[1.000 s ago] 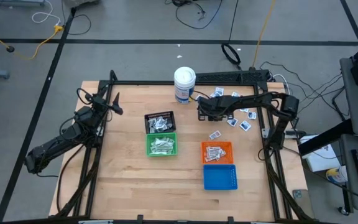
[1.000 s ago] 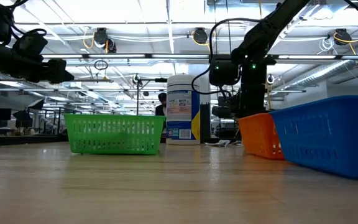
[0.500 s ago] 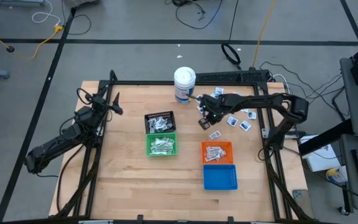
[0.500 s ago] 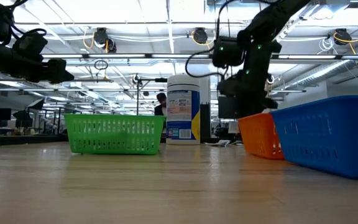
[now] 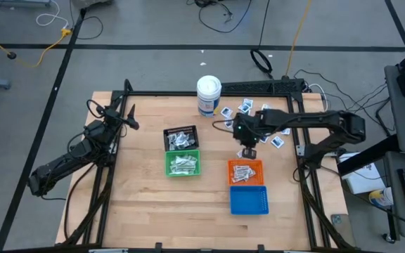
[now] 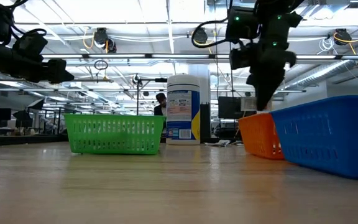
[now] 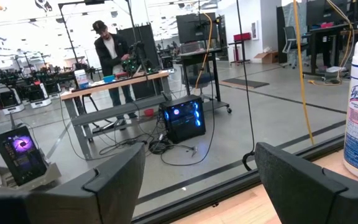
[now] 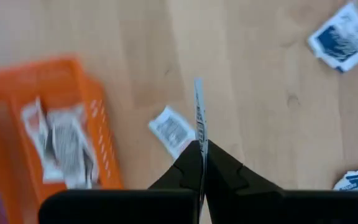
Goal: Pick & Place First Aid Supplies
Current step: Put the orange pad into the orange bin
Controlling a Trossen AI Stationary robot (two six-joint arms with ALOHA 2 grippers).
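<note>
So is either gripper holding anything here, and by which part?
The right gripper pinches a thin wrapped packet edge-on by its lower end. The left gripper is open and empty.

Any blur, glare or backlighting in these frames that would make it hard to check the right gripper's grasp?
Right wrist view: the orange basket and table are motion-smeared, yet the packet pinched edge-on in the right gripper reads clearly. Low view: bright ceiling lights leave the arm a dark silhouette, its grasp unreadable. High view: even light, but the right gripper is too small to judge. Left wrist view: sharp, with the left gripper open.
</note>
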